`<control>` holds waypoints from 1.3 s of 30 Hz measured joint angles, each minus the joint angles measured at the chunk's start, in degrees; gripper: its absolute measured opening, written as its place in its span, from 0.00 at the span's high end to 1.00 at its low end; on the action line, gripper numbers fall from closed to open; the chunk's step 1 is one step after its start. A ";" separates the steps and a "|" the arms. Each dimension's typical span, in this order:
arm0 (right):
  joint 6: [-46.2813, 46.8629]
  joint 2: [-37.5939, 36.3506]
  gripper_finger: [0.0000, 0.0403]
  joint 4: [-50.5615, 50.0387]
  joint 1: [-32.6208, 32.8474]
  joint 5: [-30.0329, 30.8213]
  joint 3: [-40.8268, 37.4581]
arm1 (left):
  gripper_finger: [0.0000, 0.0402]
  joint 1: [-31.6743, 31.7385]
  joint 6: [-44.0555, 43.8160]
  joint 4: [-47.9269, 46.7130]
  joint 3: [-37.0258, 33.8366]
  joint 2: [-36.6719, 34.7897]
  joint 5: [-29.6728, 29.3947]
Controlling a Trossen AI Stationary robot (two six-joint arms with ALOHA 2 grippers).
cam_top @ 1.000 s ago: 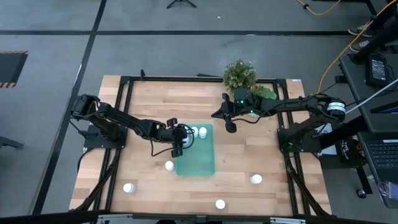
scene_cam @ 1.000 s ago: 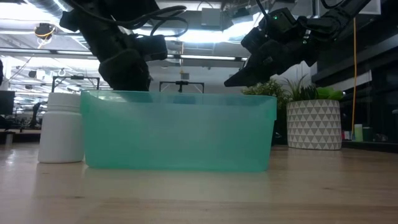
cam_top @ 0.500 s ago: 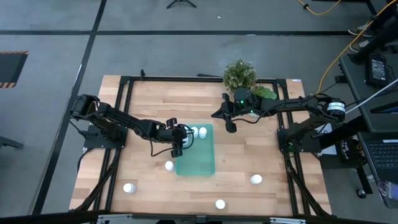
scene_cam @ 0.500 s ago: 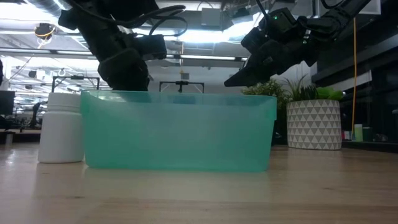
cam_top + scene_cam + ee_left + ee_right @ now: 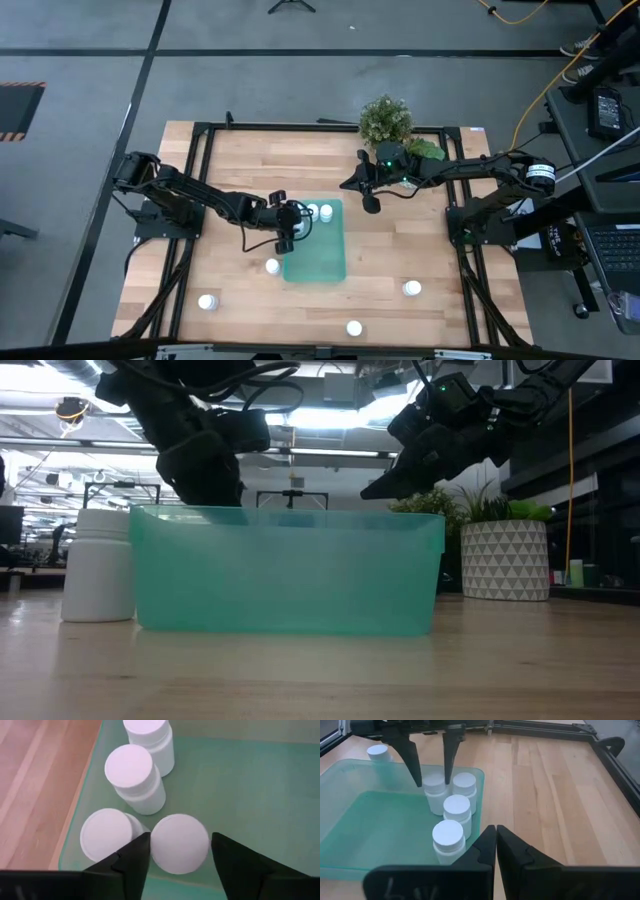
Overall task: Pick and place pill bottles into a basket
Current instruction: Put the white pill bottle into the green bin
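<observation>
Left gripper point(image 5: 179, 847) open around a pill bottle point(image 5: 179, 843) inside the basket point(image 5: 260, 795), three more bottles beside it, right gripper point(image 5: 496, 831) closed above table.

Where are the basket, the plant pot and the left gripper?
basket point(image 5: 290, 575): low view, front wall.
plant pot point(image 5: 505, 560): low view, patterned side.
left gripper point(image 5: 179, 851): left wrist view, between the fingertips, over a bottle cap.

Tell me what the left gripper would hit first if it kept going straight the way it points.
Probably the pill bottle directly between the open fingers of the left gripper, standing in the basket; depth is uncertain.
</observation>
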 joint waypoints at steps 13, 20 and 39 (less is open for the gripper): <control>0.00 0.00 0.96 0.00 0.00 0.00 0.00 | 0.44 0.00 1.28 0.12 0.09 -1.46 0.44; 0.00 0.00 0.96 0.00 0.02 0.00 0.00 | 0.44 -0.62 3.32 -1.27 0.11 -5.73 0.37; -1.51 0.00 0.96 -0.03 0.02 0.00 0.00 | 0.64 -1.61 6.39 -13.92 -5.04 -21.57 -4.42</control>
